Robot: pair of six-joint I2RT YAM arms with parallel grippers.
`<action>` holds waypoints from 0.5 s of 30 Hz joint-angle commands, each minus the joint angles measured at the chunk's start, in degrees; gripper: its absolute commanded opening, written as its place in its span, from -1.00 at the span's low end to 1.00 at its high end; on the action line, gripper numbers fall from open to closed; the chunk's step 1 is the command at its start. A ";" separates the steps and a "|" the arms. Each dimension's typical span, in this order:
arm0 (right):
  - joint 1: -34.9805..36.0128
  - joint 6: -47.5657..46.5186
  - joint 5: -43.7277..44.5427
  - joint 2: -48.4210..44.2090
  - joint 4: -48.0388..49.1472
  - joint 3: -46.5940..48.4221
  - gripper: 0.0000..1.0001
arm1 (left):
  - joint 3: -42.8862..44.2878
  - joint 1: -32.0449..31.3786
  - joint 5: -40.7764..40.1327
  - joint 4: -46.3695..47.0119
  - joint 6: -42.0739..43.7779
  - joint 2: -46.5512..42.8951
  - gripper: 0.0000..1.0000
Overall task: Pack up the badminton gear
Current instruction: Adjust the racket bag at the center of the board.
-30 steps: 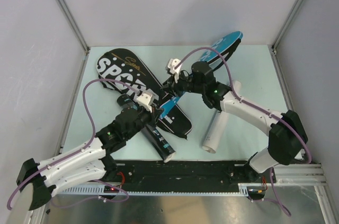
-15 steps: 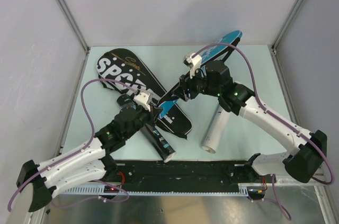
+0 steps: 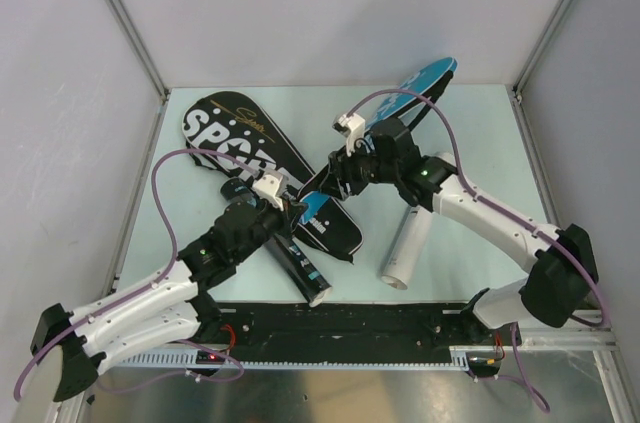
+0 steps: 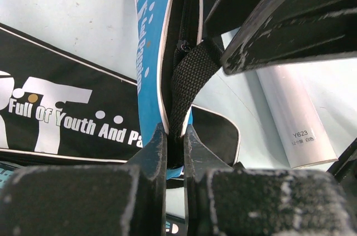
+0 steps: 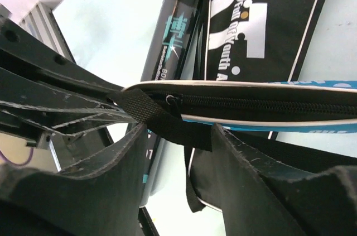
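Observation:
The blue cover (image 3: 405, 100) lies on edge, running from the back right down to the middle. My left gripper (image 4: 174, 133) is shut on that cover's near end, pinching its black webbing strap (image 4: 189, 74) and blue edge (image 4: 149, 52). My right gripper (image 5: 178, 130) stands open just beside it, its fingers either side of the strap (image 5: 167, 121), below the zip pull (image 5: 175, 100). The black "SPORT" cover (image 3: 235, 143) lies flat at the left, under the blue cover. A black tube (image 3: 300, 268) and a white tube (image 3: 408, 243) lie near the front. No racket or shuttlecock shows.
Grey walls close in the pale green table (image 3: 470, 133) on three sides. A black rail (image 3: 380, 328) with the arm bases runs along the near edge. The two grippers (image 3: 312, 193) sit almost touching at the table's middle.
My right gripper has opened from nearly shut, and its wrist swung right, then back left to the cover's end. The left arm and its grip have not moved.

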 commanded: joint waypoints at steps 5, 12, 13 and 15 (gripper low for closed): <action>0.43 -6.61 -9.80 3.75 0.60 -1.00 0.06 | 0.21 0.52 -1.05 5.20 -2.09 -2.41 -0.99; 4.55 -8.28 -11.37 2.66 -2.93 -3.71 -0.14 | 0.42 0.72 -2.19 5.23 -1.97 -1.40 -1.00; 4.78 -8.02 -10.66 2.68 -2.57 -4.40 -0.14 | 0.51 0.69 -2.14 5.24 -2.00 -1.22 -1.00; 4.51 -6.23 -8.46 2.65 -1.69 -5.14 -0.12 | 0.64 0.73 -1.92 5.20 -1.97 -1.11 -1.00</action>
